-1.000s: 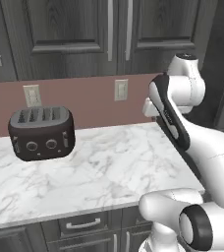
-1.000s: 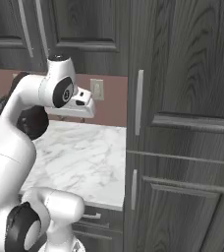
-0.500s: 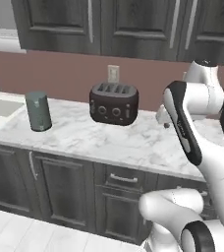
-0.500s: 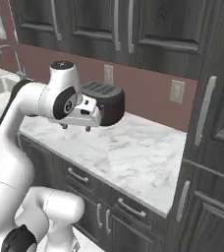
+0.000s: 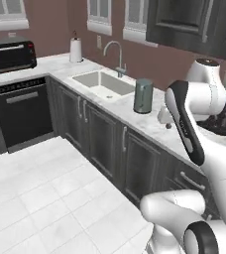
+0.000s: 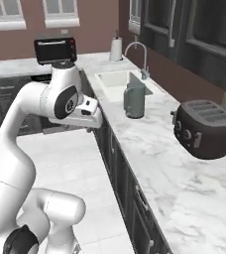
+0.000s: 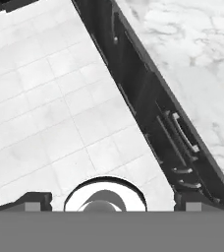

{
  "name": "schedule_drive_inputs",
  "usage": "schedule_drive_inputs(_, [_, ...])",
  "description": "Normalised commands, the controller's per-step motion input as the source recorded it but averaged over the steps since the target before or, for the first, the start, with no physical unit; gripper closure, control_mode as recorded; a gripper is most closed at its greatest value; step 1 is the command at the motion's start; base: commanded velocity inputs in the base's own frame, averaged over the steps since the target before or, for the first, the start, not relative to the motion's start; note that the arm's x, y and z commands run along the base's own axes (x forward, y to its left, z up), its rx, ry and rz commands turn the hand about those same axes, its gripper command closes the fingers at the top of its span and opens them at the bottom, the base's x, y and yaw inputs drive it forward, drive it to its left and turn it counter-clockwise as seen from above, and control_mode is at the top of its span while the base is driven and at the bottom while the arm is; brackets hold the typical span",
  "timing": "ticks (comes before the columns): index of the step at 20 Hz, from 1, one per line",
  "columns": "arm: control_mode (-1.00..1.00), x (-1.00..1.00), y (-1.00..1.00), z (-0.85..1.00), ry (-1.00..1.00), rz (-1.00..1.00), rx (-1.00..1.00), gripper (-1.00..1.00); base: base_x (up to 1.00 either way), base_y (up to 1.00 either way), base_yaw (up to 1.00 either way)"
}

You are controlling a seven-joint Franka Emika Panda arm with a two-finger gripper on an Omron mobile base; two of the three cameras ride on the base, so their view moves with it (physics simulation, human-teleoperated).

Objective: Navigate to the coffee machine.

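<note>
While my base faces the sink (image 5: 101,84) run, no coffee machine shows, so the navigating looks unfinished. My gripper (image 7: 112,203) carries nothing, tips apart. At twelve o'clock a grey kettle (image 6: 134,99); at two, the toaster (image 6: 204,129); at ten, a toaster oven (image 5: 10,56).

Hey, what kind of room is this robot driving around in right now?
A home-style kitchen, rendered in simulation. A marble counter carries a sink with a curved faucet, a black toaster sits further along it, and a toaster oven stands on the far counter above dark cabinets.
</note>
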Motion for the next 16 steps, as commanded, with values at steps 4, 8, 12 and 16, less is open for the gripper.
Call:
schedule_drive_inputs(4, [1.0,0.0,0.0,0.0,0.0,0.0,0.0,-1.0,0.32,0.16,0.77])
schedule_drive_inputs(8, [1.0,0.0,0.0,0.0,0.0,0.0,0.0,-1.0,0.34,0.03,0.75])
schedule_drive_inputs(12, [1.0,0.0,0.0,0.0,0.0,0.0,0.0,-1.0,0.3,0.0,0.73])
schedule_drive_inputs(16, [1.0,0.0,0.0,0.0,0.0,0.0,0.0,-1.0,0.44,0.03,0.54])
